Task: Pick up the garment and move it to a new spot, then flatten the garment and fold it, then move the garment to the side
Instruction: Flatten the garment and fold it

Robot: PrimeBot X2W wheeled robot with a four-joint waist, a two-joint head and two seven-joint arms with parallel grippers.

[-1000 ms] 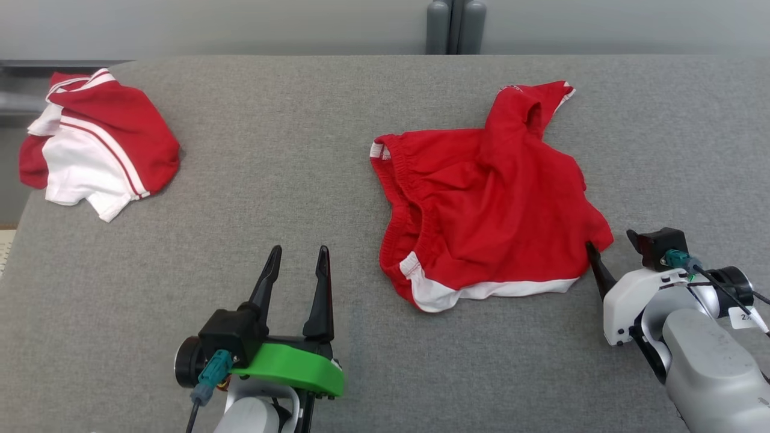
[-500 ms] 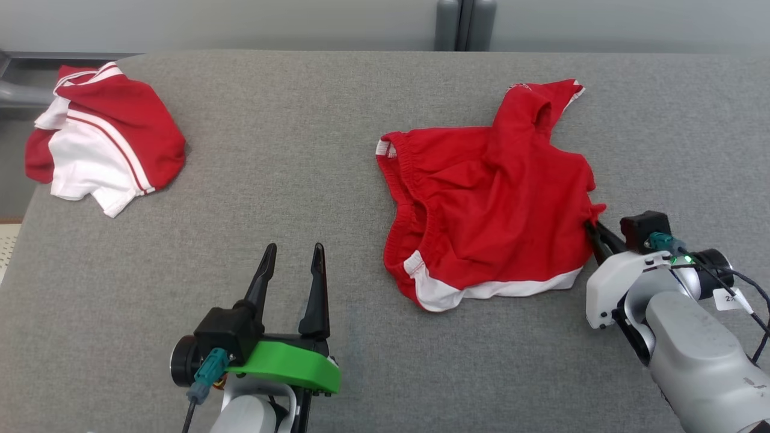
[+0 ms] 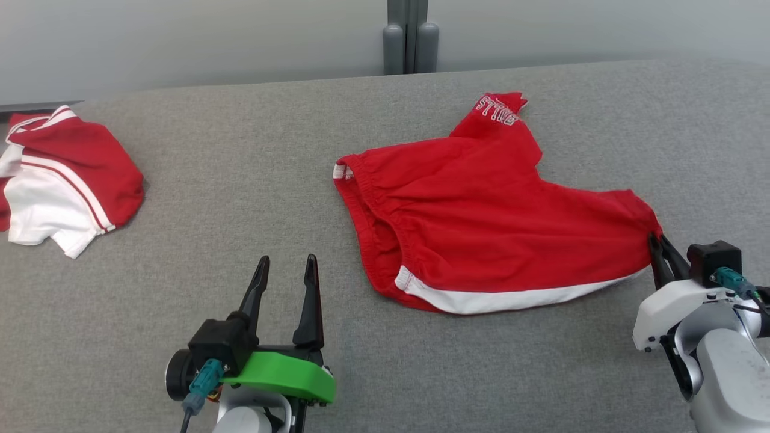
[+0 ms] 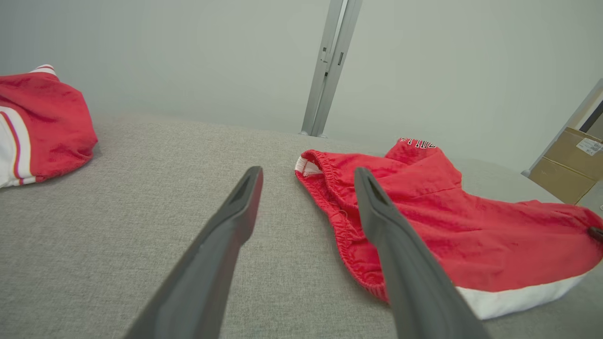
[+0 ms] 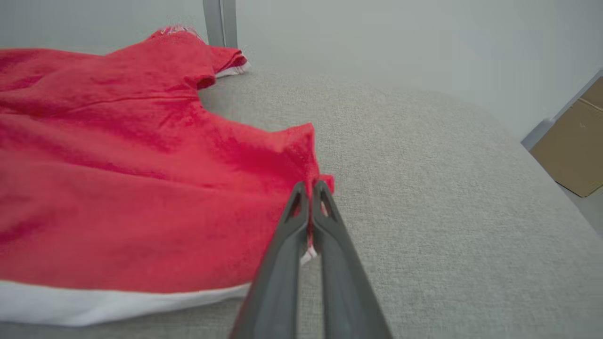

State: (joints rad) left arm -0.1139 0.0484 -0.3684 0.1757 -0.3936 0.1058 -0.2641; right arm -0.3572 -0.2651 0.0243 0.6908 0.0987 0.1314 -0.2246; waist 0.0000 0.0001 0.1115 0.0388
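Observation:
The garment (image 3: pixel 481 216) is a pair of red shorts with a white hem, lying on the grey table (image 3: pixel 252 168) right of centre, pulled out toward the right. My right gripper (image 3: pixel 654 239) is shut on the garment's right corner; in the right wrist view its fingers (image 5: pixel 308 188) pinch the red cloth (image 5: pixel 141 188). My left gripper (image 3: pixel 286 264) stands open near the front edge, left of the garment, holding nothing. In the left wrist view, the garment (image 4: pixel 447 226) lies beside and behind the right finger (image 4: pixel 377 207).
A second red and white garment (image 3: pixel 60 180) lies bunched at the table's far left, also seen as that garment (image 4: pixel 37 122) in the left wrist view. A grey post (image 3: pixel 410 36) stands behind the table. A cardboard box (image 5: pixel 572 150) sits off the right side.
My right gripper closed on the garment's right corner and pulled it rightward, stretching the shorts out. The head camera shifted. The left gripper stayed open and still.

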